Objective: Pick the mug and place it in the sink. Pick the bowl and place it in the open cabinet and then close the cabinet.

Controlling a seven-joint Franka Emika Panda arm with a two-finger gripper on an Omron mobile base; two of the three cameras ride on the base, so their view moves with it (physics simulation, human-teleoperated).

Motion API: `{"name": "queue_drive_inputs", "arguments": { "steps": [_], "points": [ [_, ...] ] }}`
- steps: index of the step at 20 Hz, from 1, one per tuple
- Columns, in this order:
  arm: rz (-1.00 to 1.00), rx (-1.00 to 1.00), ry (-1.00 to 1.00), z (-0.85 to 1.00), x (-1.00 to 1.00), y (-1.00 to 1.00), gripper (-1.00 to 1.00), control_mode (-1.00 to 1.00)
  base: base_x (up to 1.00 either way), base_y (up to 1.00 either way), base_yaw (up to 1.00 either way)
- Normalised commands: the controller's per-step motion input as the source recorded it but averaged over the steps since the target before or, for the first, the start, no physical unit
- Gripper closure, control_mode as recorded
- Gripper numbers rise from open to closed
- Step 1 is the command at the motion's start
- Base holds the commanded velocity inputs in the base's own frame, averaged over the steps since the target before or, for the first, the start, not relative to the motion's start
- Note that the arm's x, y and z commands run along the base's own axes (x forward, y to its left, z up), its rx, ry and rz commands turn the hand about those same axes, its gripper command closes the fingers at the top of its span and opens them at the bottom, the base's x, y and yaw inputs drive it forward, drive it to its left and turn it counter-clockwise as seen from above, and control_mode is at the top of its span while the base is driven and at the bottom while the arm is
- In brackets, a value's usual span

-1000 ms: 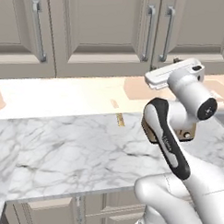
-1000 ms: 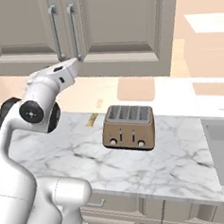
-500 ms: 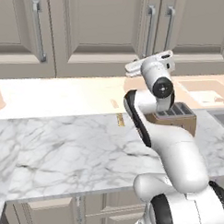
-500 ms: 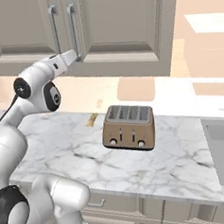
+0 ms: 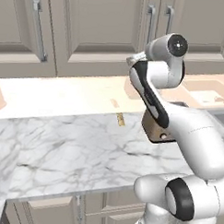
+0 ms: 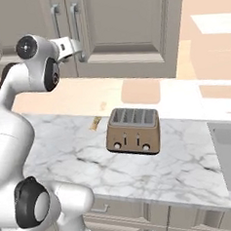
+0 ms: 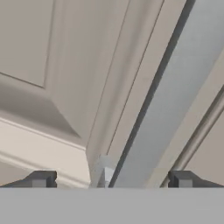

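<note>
A: Up on the wall above the table, there's the cabinet, grey-beige with a panelled door, and that door looks flat to the wall.

B: And its handle, a long grey bar, runs up and down the door in the base views. In the hand view it crosses slantwise, very close.

A: The tool sits right at the door, level with the bar's lower end. Both dark tips are set far apart, wide, with nothing between them but the bar's end.

B: Can't tell whether they touch it.

A: Down below, a brown four-slot toaster stands on the marble table, knobs facing us.

B: A small tan scrap lies just beside it, toward the wall.

A: At the right edge, a slice of the sink, sunk into the table, well apart from the toaster.

B: The arm bends high over the table, and in the left base view it covers most of the toaster.
</note>
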Motion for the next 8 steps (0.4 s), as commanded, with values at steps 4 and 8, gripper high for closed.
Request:
{"name": "queue_drive_inputs", "arguments": {
  "steps": [4, 8],
  "points": [
    [0.14, 0.15, 0.41, 0.22, 0.22, -0.55, -1.0, -1.0, 0.0, 0.0, 0.0],
    [-0.04, 0.0, 0.07, 0.0, -0.17, -0.13, -1.0, -1.0, 0.0, 0.0, 0.0]
  ]
}}
